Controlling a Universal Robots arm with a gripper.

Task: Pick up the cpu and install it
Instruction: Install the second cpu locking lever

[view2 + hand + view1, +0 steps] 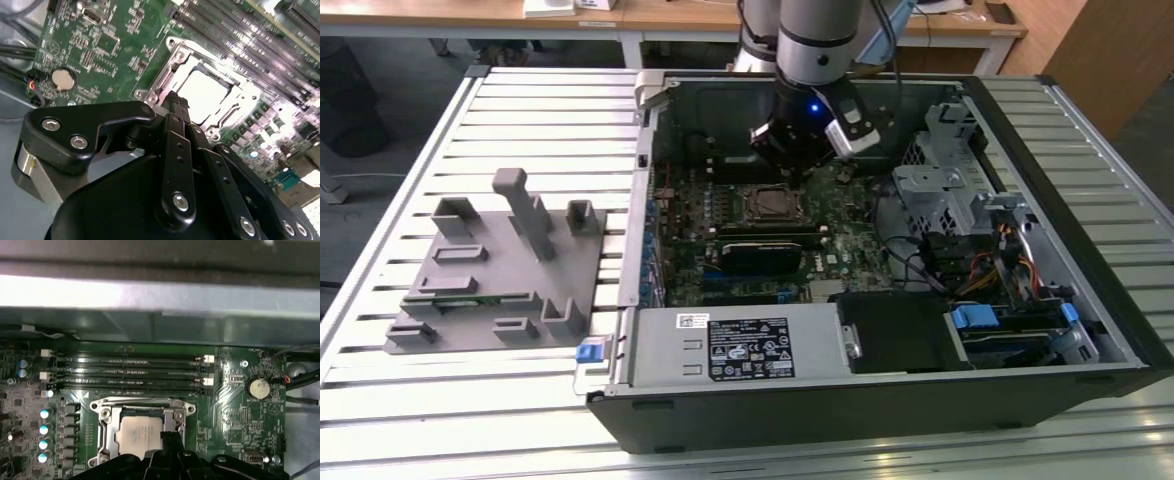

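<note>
Hovering inside the computer case (1067, 330), the gripper (176, 102) is hanging just above the cpu (140, 432), which is already lying in its socket frame (107, 412). Jaws are looking pressed together, holding nothing; seating seems done, pending latching.

Below me an open computer case (1067, 330) lies on a slatted metal desk (400, 420). Its green motherboard (847, 235) carries a dark socket frame (767, 203), four long memory slots (125, 372) and a round coin battery (258, 388). A labelled power supply (734, 345) fills the near side. On the exterior view's left, close beside the case, stands a grey plastic fixture (487, 270) with upright posts.
</note>
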